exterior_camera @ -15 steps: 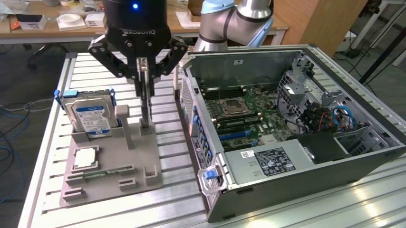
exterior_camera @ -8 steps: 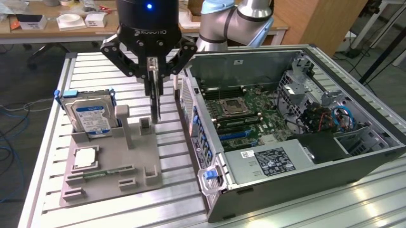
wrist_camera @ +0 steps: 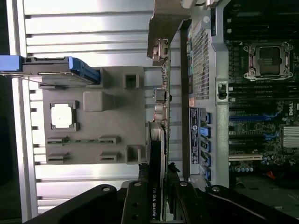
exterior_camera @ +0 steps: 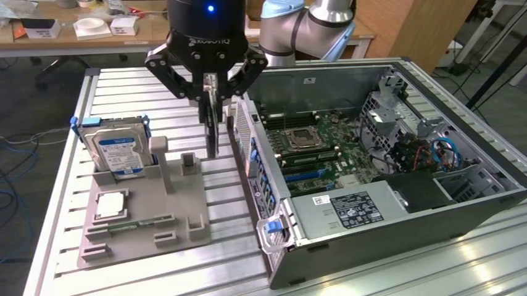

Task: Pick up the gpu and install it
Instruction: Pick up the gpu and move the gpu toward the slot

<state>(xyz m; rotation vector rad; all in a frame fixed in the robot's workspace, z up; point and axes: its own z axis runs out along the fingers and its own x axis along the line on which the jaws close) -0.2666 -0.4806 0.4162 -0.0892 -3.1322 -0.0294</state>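
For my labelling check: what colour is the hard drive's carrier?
The carrier is blue; the exterior view shows it best.

Gpu [exterior_camera: 212,132]: thin black card, held upright and edge-on, clear of the table, its upper edge clamped in the gripper [exterior_camera: 212,98]. It hangs between the grey parts holder [exterior_camera: 140,209] on the exterior view's left and the open computer case [exterior_camera: 346,253] on its right, close to the case.

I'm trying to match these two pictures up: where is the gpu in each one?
Exterior view: the gpu hangs edge-on from the gripper, between the grey parts holder and the open computer case.
Wrist view: the gpu lies edge-on between the same holder and case.
Shared landmark: the grey parts holder.
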